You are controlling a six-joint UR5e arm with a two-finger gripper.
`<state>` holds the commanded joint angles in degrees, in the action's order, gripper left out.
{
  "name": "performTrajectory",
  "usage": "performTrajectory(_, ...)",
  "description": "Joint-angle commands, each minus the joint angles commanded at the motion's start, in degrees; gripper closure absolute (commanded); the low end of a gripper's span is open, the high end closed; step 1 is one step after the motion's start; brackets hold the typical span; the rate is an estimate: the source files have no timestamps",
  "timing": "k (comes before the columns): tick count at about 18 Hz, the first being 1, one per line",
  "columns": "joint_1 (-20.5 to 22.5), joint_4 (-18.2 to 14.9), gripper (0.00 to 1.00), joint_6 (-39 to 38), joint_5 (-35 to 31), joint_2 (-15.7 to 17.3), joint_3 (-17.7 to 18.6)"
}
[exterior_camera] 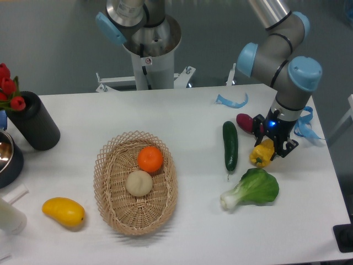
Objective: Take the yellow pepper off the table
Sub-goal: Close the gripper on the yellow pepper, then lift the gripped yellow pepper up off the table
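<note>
Bok choy (252, 189) lies lowest right. Just above it, yellow pepper (262, 154) sits on table (182, 118), gripper (271, 148) straddling it; grip closure unclear. Judged light, glossy, slippery, hollow: grasp across lobes.

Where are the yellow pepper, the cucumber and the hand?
yellow pepper (261, 154): fixed camera, its lobed body.
cucumber (230, 145): fixed camera, mid-length.
hand (274, 144): fixed camera, between its fingertips, at the pepper.

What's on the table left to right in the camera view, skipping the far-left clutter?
Yellow mango-like fruit → wicker basket → cucumber → bok choy → yellow pepper, with the gripper down around it. The dark red vegetable overlaps these, so it is left out.
</note>
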<state>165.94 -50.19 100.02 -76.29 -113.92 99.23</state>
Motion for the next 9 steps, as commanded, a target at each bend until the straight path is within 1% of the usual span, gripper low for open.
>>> performTrajectory(2, -0.35, 0.00, 0.57, -2.10, 1.05, 1.76, -0.97)
performTrajectory(3, -0.53, -0.09, 0.57, -4.46, 3.15, 2.20, -1.49)
performTrajectory(5, -0.62, 0.09, 0.57, -9.03, 9.46, 3.52, -2.11)
performTrajectory(7, -0.79, 0.09, 0.57, -14.65, 15.18, 6.32, -2.55)
performTrajectory(9, -2.19, 0.09, 0.57, -21.50, 18.71, 8.00, -4.65)
